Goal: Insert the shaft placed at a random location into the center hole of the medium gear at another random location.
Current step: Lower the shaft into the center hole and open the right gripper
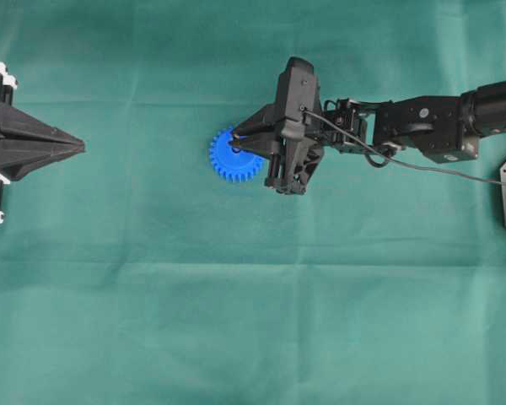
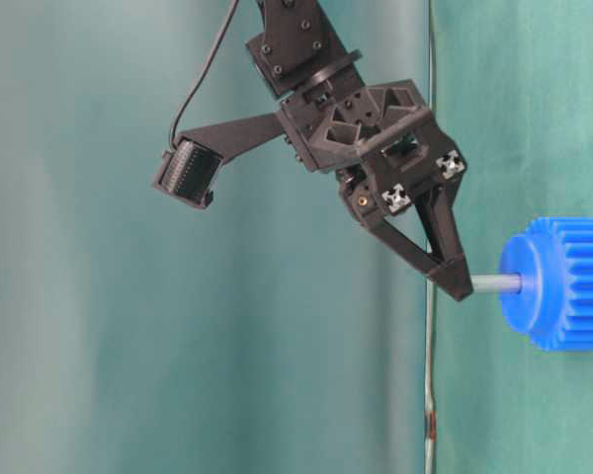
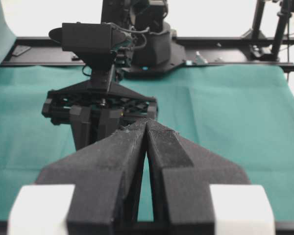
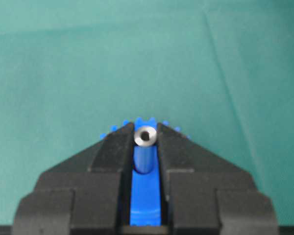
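One step remains: the right gripper [image 2: 457,284], closed narrowly on the shaft [image 2: 496,283], has its tip at the medium gear [image 1: 233,157], mid-cloth; next, press straight into the center hole, then release

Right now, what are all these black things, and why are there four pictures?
They are two robot arms on a green cloth. One picture looks from above, one from table level, and one camera rides on each arm. The right gripper pinches a small metal shaft between its fingers, and the shaft's other end reaches the blue gear, at its middle. The left gripper waits at the side, shut and holding nothing.
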Robot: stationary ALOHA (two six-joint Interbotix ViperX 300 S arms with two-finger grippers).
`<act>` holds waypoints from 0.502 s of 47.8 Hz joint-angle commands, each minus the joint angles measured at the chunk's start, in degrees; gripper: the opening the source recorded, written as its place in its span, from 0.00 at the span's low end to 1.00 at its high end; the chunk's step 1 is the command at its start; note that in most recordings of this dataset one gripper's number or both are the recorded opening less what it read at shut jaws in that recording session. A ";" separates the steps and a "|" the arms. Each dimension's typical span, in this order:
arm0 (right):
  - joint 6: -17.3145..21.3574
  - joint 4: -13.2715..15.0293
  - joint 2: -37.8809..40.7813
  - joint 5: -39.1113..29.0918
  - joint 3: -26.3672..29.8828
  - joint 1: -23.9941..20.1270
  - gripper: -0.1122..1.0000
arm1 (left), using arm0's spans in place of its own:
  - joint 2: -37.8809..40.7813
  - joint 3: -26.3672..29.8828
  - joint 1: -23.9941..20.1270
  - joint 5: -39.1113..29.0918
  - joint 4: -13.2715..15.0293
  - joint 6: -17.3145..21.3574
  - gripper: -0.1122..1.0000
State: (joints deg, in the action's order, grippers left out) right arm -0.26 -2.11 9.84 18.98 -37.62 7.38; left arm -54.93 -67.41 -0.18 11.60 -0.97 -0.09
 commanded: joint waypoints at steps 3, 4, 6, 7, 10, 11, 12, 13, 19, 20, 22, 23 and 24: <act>-0.09 -0.18 -0.88 0.26 0.70 0.18 0.22 | 0.44 1.05 -0.09 0.53 -0.18 -0.09 0.10; -0.09 -0.18 -0.88 0.26 0.70 0.18 0.22 | 0.35 1.05 -0.09 0.53 -0.18 -0.09 0.10; -0.09 -0.26 -0.88 0.26 0.70 0.18 0.22 | 0.35 1.05 -0.09 0.53 -0.18 -0.09 0.10; -0.09 -0.18 -0.88 0.18 0.70 0.18 0.22 | 0.44 1.05 -0.09 0.44 -0.18 -0.09 0.10; -0.09 -0.18 -0.88 0.26 0.70 0.18 0.22 | 0.35 1.05 -0.18 0.53 -0.18 -0.09 0.10; 0.00 -0.26 -0.79 0.26 0.70 0.18 0.22 | 0.44 1.05 -0.09 0.44 -0.18 -0.09 0.10; 0.00 -0.18 -0.79 0.26 0.70 0.18 0.22 | 0.44 1.05 -0.09 0.44 -0.18 -0.09 0.10; 0.00 -0.18 -0.70 0.26 0.70 0.18 0.22 | 0.44 1.05 -0.09 0.53 -0.18 -0.09 0.10; 0.09 -0.18 0.53 0.26 0.88 0.09 0.22 | 0.44 1.05 -0.09 0.44 -0.18 -0.09 0.10; 0.09 -0.18 0.97 0.35 0.97 0.09 0.22 | 0.35 1.05 -0.09 0.53 -0.18 -0.09 0.10; 0.09 -0.18 1.58 0.35 1.05 0.09 0.22 | 0.35 1.05 -0.09 0.44 -0.18 -0.09 0.10; 0.09 -0.18 1.85 0.35 1.05 0.09 0.22 | 0.44 1.05 -0.09 0.53 -0.18 -0.09 0.10; 0.00 -0.18 2.11 0.35 1.23 0.09 0.22 | 0.44 1.05 -0.09 0.53 -0.18 -0.09 0.10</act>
State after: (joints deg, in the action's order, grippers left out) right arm -0.26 -2.11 12.04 18.98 -37.53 7.38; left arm -54.93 -67.41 -0.18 11.69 -0.97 -0.09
